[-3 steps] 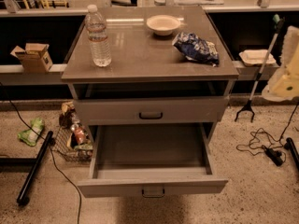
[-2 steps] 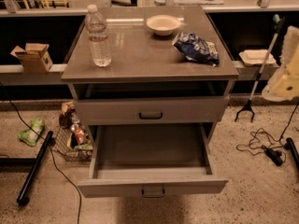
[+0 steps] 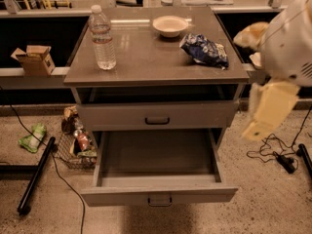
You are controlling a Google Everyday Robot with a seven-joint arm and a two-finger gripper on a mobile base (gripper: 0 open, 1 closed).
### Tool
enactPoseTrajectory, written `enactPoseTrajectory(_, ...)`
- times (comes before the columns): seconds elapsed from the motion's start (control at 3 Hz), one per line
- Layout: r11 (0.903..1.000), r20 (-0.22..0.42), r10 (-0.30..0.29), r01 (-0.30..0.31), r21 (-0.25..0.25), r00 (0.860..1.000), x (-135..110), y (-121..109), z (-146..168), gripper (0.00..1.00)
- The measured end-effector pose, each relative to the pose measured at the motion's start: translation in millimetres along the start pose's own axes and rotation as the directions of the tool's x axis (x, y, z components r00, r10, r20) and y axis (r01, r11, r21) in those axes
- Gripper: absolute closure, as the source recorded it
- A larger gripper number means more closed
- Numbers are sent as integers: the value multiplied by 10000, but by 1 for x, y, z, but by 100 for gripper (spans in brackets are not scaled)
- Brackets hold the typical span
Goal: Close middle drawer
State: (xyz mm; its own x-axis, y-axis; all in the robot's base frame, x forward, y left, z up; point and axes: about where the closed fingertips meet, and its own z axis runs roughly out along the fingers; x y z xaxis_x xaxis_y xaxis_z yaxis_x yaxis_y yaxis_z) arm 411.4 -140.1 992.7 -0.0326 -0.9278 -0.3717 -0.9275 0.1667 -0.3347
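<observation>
The middle drawer (image 3: 158, 195) is pulled far out of the grey cabinet. It is wide, shallow and empty, with a small dark handle (image 3: 160, 199) on its flat front. Above it, the uppermost drawer front (image 3: 157, 116) sits nearly flush. The lowest drawer is hidden under the open one. My arm's white body (image 3: 290, 38) fills the upper right. My gripper (image 3: 265, 111) is a blurred cream shape hanging to the right of the cabinet, level with the upper drawer front. It is above and right of the open drawer and touches nothing.
A water bottle (image 3: 103, 38), a bowl (image 3: 170, 25) and a blue snack bag (image 3: 204, 50) stand on the cabinet top (image 3: 146, 57). A wire basket of snacks (image 3: 75, 145), a black pole (image 3: 35, 177) and a green bag (image 3: 31, 138) are on the floor at left. Cables (image 3: 278, 155) lie at right.
My arm and gripper have swung in from the right edge, leftward and downward towards the cabinet's right side. The drawers and the things on top have not moved.
</observation>
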Motion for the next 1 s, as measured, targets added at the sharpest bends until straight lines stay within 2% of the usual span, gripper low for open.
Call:
enactPoseTrajectory(0.33, 9866, 1208, 576, -380, -1585, 9910, 0, 29, 67, 0)
enactPoseTrajectory(0.67, 9545, 2059, 1382, -748, -2886, 9688, -6, 57, 128, 0)
enactPoseTrajectory(1.0, 9023, 2493, 2555, -1377, -4086, 9341, -13, 84, 183, 0)
